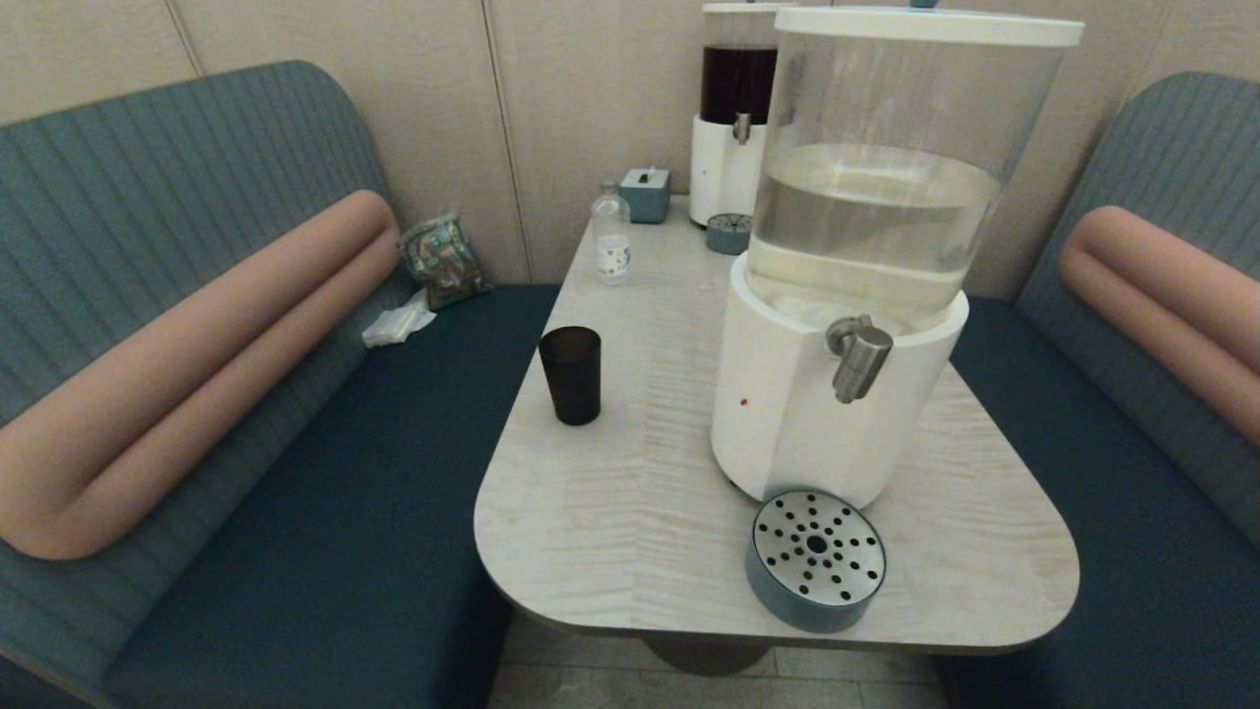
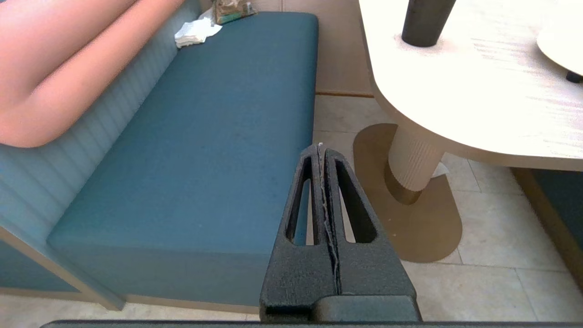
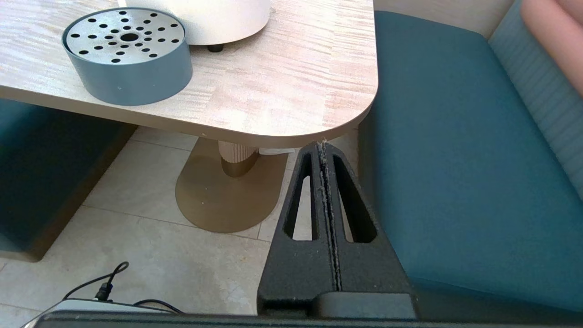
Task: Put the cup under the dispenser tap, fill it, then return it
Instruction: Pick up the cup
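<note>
Cup [image 1: 570, 375] likely light, slick, tapered plastic: grip mid-wall; left gripper [image 2: 320, 150] and right gripper [image 3: 323, 148] low off-bench, jaws pressed together.

Right gripper [image 3: 322, 148] low, below table height, off the table's near right corner, fingers pressed flat together with nothing between them. Pale wood-grain table [image 3: 291, 91] with a rounded corner, carried on a ribbed pedestal [image 3: 237, 157] over a brass-toned floor plate [image 3: 223, 196]. Round blue-grey drip tray [image 3: 132, 77] with a perforated steel top near the table's near edge, just in front of the white dispenser base [image 3: 214, 20]. Teal bench seat [image 3: 455, 150] to the right. Beige tiled floor [image 3: 150, 237] beneath, a black cable [image 3: 104, 284] lying on it.
</note>
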`<state>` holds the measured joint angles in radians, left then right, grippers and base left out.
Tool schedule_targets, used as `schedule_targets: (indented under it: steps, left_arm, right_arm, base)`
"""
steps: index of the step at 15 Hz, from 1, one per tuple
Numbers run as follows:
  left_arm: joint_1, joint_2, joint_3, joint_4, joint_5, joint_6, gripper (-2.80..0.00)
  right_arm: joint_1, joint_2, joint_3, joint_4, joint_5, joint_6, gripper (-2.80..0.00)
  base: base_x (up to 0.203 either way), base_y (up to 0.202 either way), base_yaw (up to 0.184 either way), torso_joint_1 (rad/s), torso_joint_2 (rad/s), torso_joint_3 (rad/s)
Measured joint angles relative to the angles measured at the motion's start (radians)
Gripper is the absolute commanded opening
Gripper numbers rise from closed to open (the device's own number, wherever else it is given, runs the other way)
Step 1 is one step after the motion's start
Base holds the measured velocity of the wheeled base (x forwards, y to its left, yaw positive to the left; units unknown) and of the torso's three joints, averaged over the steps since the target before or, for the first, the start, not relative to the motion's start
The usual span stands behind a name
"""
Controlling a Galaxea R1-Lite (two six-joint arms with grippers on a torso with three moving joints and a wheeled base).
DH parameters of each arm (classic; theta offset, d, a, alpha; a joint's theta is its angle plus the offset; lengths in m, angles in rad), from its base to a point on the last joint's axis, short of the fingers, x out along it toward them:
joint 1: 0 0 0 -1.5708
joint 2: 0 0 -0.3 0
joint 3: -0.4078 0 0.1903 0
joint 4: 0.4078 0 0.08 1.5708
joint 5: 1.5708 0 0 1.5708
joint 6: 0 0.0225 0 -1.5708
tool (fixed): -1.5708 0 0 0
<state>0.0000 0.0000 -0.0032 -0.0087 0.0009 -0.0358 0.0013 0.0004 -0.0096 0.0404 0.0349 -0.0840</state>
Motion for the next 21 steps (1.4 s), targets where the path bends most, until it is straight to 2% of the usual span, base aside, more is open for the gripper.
schedule_targets:
  steps: [3, 6, 10, 12, 15, 16, 21]
  left_arm:
    - [0.000, 0.000, 0.002, 0.002, 0.001, -0.034, -2.80]
    - [0.000, 0.001, -0.011, 0.011, -0.007, -0.038, -2.80]
    - [-0.003, 0.102, -0.276, 0.095, -0.074, -0.085, -2.80]
    - [-0.014, 0.254, -0.392, 0.062, -0.113, -0.114, -2.80]
    - [-0.028, 0.509, -0.507, -0.069, -0.197, -0.134, -2.80]
    - [-0.031, 0.606, -0.517, -0.138, -0.232, -0.134, 0.00]
    - [-0.037, 1.073, -0.510, -0.591, -0.356, -0.122, 0.00]
  right_arm:
    - [0.000, 0.000, 0.000, -0.001, 0.000, 0.000, -2.80]
    - [0.000, 0.000, 0.000, -0.001, 0.000, 0.000, -2.80]
    - [0.000, 0.000, 0.000, -0.001, 0.000, 0.000, -2.80]
    - [0.000, 0.000, 0.000, -0.001, 0.000, 0.000, -2.80]
    - [0.000, 0.000, 0.000, -0.001, 0.000, 0.000, -2.80]
    - [0.000, 0.000, 0.000, -0.001, 0.000, 0.000, -2.80]
    - [0.000, 0.000, 0.000, -0.001, 0.000, 0.001, -2.80]
  base:
    - [0.000, 0.000, 0.000, 0.000, 0.00, 0.000]
    - [0.000, 0.000, 0.000, 0.000, 0.00, 0.000]
    - [0.000, 0.000, 0.000, 0.000, 0.00, 0.000]
    - [0.000, 0.000, 0.000, 0.000, 0.00, 0.000]
    - [0.000, 0.000, 0.000, 0.000, 0.00, 0.000]
    - [0.000, 0.000, 0.000, 0.000, 0.00, 0.000]
    - [0.000, 0.000, 0.000, 0.000, 0.00, 0.000]
